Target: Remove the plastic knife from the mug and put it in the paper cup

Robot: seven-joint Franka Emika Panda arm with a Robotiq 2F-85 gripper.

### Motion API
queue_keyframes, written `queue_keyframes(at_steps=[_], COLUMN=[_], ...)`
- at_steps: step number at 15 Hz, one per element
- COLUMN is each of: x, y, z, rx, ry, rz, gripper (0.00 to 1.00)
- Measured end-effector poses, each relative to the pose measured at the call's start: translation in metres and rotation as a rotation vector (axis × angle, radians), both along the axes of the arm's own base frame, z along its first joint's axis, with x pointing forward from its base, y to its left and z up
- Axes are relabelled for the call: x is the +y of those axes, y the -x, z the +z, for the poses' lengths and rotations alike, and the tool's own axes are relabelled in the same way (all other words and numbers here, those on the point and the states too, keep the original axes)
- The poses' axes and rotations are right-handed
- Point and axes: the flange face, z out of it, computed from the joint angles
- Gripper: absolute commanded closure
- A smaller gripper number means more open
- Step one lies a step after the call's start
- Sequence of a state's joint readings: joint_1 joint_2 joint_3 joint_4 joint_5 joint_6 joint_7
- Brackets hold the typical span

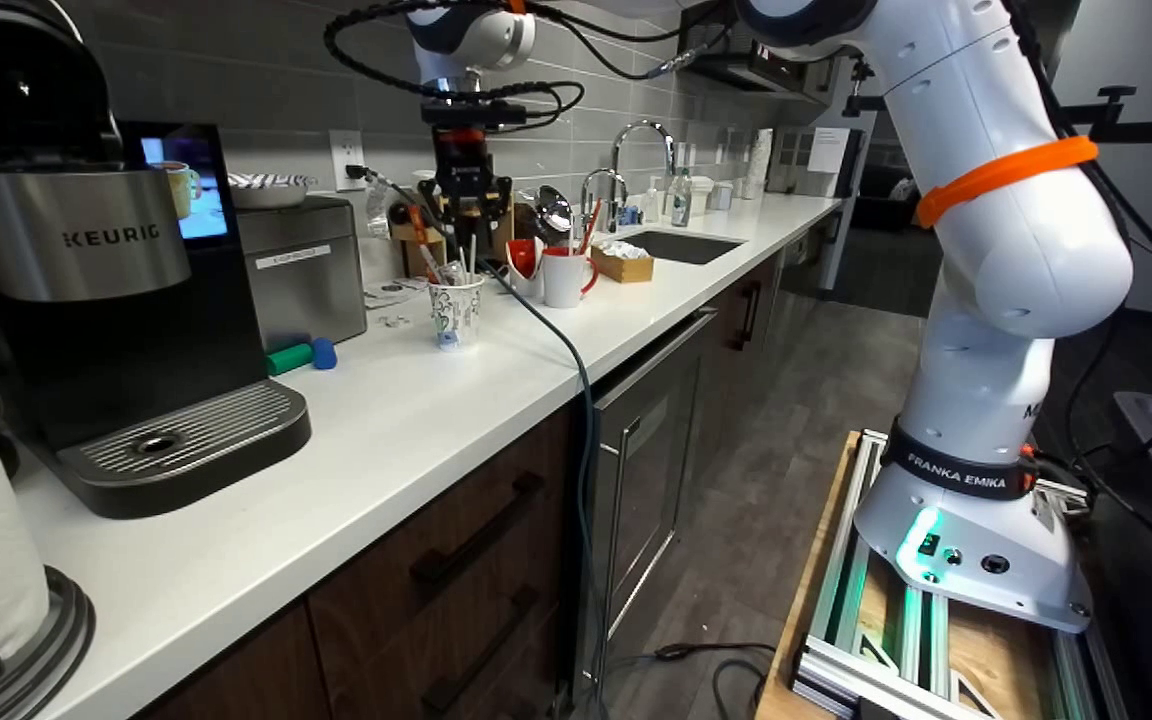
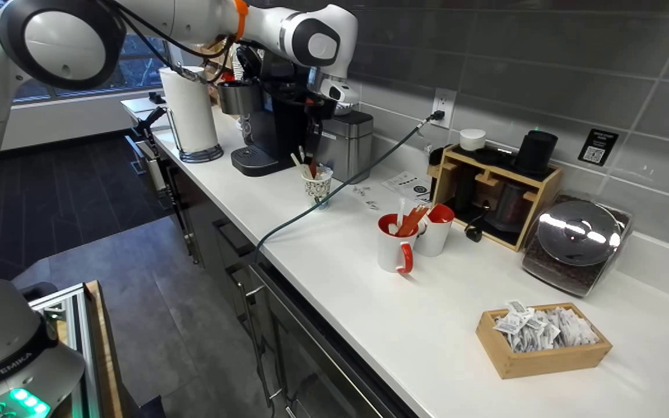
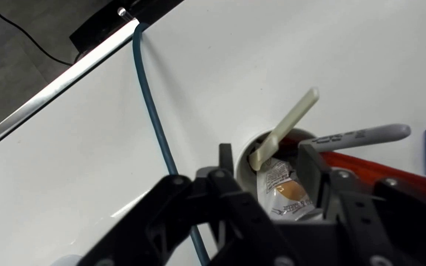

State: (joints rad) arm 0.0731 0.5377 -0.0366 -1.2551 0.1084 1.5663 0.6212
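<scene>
Above paper cup, I held pincer spread, presumably to clear pale utensil leaning inside, maybe the knife.

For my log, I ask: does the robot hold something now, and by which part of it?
Nothing is held: the black two-fingered pincer is open above the white patterned paper cup.

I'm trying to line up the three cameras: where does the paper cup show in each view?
In an exterior view: the paper cup is left of and slightly above centre.
In an exterior view: the paper cup is just above centre, slightly left.
In the wrist view: the paper cup is right of and below centre, partly hidden by the pincer.
Shared landmark: the teal cable, visible in all three.
</scene>
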Motion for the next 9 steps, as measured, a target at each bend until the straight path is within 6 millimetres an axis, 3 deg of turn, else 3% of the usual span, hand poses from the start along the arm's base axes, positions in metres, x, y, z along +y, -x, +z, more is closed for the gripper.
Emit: queue_keyframes(at_steps=[3,5,9], x=[-0.012,-0.028,-0.060], y=[0.000,0.002,0.010], z=[0.017,0.036,0.082], rx=[-0.029,-0.065,-0.302], ry=[-0.005,-0.018,-0.037], rz=[-0.021,-0.046,0.018], gripper=[0.00,0.00,0.00])
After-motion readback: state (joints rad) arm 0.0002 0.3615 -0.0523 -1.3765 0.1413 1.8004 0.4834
